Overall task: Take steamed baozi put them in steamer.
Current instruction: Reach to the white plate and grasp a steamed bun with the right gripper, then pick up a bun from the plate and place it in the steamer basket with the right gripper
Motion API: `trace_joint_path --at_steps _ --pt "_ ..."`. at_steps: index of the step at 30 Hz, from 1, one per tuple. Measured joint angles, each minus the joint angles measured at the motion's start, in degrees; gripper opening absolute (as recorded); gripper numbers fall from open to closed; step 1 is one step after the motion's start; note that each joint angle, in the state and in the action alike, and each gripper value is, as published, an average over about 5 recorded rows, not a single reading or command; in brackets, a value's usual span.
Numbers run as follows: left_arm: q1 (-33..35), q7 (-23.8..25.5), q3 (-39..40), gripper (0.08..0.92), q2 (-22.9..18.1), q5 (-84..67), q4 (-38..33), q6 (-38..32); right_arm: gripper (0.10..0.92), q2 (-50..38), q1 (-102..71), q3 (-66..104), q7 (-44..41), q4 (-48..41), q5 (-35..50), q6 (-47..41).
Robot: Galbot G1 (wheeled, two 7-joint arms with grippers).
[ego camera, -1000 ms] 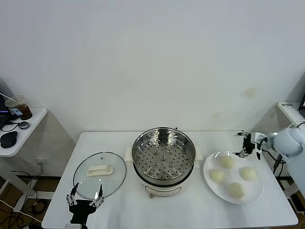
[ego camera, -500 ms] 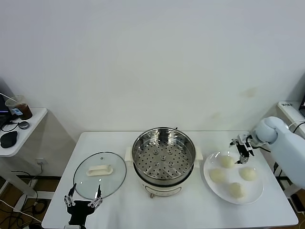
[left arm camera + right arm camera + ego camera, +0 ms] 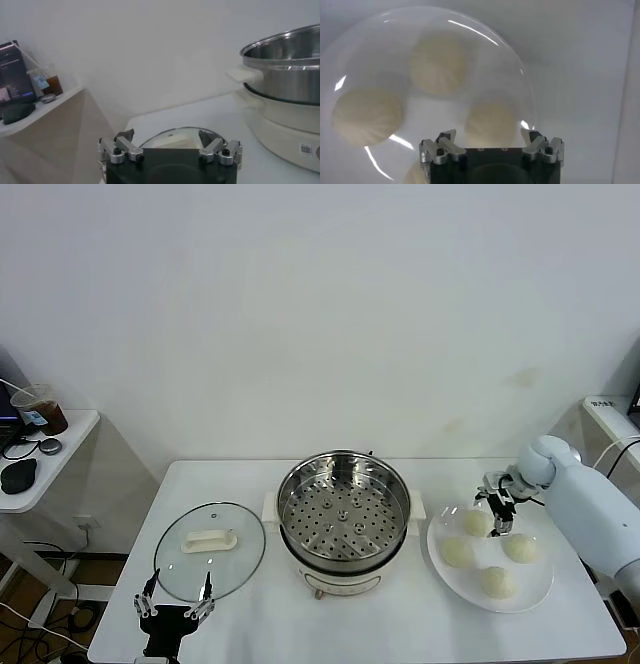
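The right gripper has come down over the last second to above the back baozi, jaws wide and empty. That suggests the first pick is about to begin. The arm reaches in from the right edge, wrist bent down. All four baozi sit on the plate at lower right; the steamer stands centre, empty. The left gripper waits open at lower left.

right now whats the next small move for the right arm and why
Probably lower the right claw onto the far baozi and close. Its jaws are open above the plate, all four buns still sit there, and the steamer is empty.
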Motion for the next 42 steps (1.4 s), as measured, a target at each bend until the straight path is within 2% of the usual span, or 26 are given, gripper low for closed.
trace_joint_path --at_steps 11,26,33,42 --pt "0.0 0.0 0.0 0.823 0.1 0.0 0.0 0.0 0.811 1.2 -0.6 0.9 1.6 -2.1 -1.1 -0.6" --pt "-0.6 0.1 0.6 0.823 0.0 0.2 0.6 0.1 0.472 0.7 -0.7 1.2 2.5 -1.4 0.9 -1.7" --pt "-1.2 0.1 1.1 0.823 0.1 0.3 1.0 0.1 0.458 0.3 3.0 -0.8 1.4 -0.1 5.1 -1.8" --pt "-2.3 0.1 2.1 0.823 -0.1 0.4 1.2 0.3 0.458 3.7 16.6 -8.7 -1.5 -0.2 14.8 0.5"
